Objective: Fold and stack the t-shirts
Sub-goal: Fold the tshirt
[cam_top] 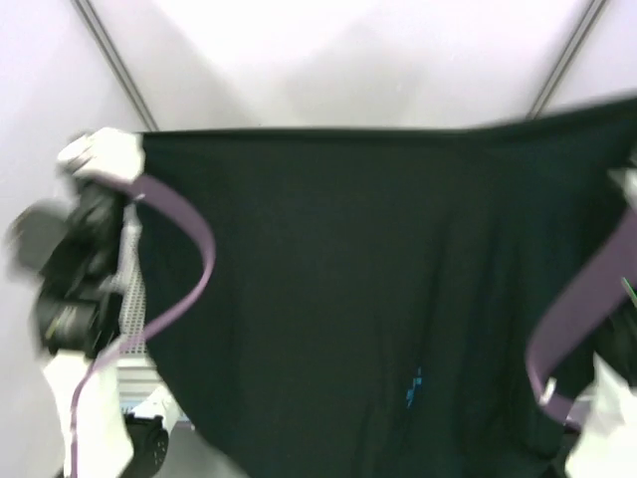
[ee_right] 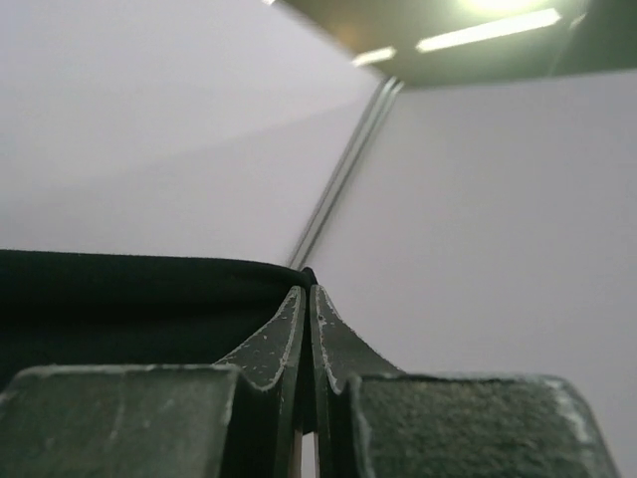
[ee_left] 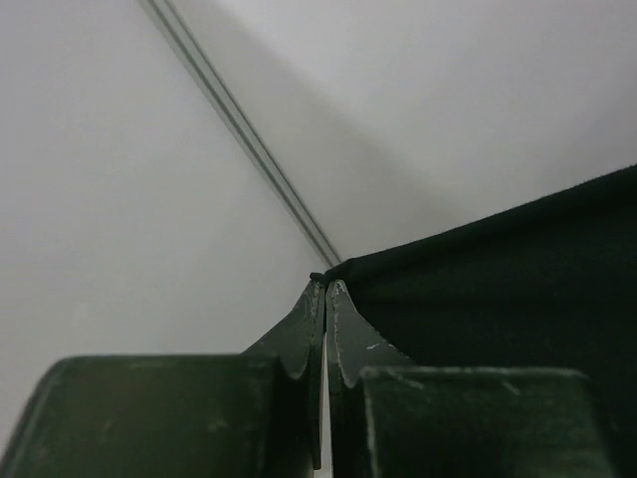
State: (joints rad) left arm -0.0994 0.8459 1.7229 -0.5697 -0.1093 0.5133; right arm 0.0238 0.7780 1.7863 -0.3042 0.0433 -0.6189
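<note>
A large black t-shirt (cam_top: 378,279) hangs spread wide in the air and fills most of the top view, with a small light-blue mark (cam_top: 414,388) low on the cloth. My left gripper (cam_top: 132,159) is shut on its upper left corner. The left wrist view shows that gripper (ee_left: 325,284) pinching the black t-shirt (ee_left: 518,299) at its tips. My right gripper (cam_top: 629,169), partly cut off at the frame's right edge, is shut on the upper right corner. In the right wrist view this gripper (ee_right: 307,289) clamps the hem of the black t-shirt (ee_right: 129,299). The table behind the cloth is hidden.
A purple cable (cam_top: 189,249) loops across the shirt's left side, and another purple cable (cam_top: 587,299) runs along its right. A piece of white mesh basket (cam_top: 132,304) shows at the lower left beside the left arm (cam_top: 80,269). White walls stand behind.
</note>
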